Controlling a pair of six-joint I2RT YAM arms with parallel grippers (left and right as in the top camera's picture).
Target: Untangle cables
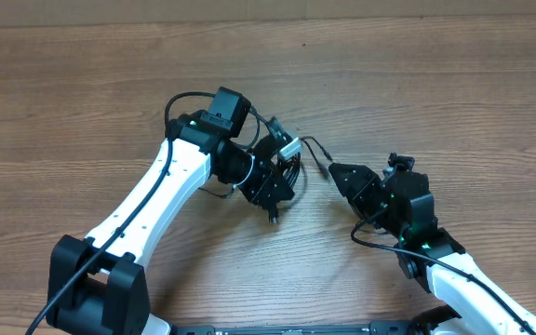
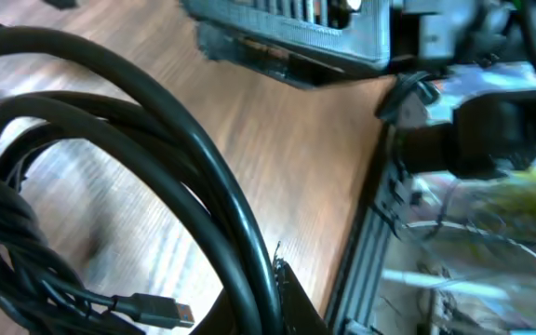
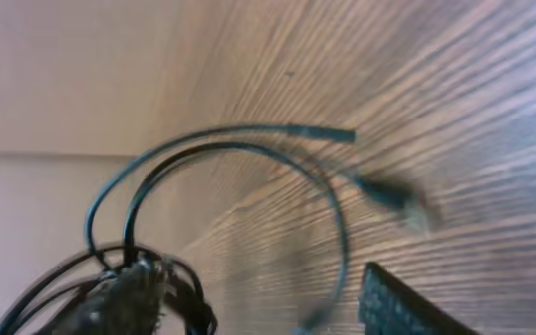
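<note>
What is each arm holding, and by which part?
The left fingers are shut on the cables, at the coiled bundle. The right fingers hold nothing.

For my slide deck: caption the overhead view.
Left gripper clamps the tangled cables; right gripper faces a loose strand.

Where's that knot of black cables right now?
In the overhead view the cables sit near the middle of the table, bunched at the tip of the left gripper, with two strands trailing right toward the right gripper.
</note>
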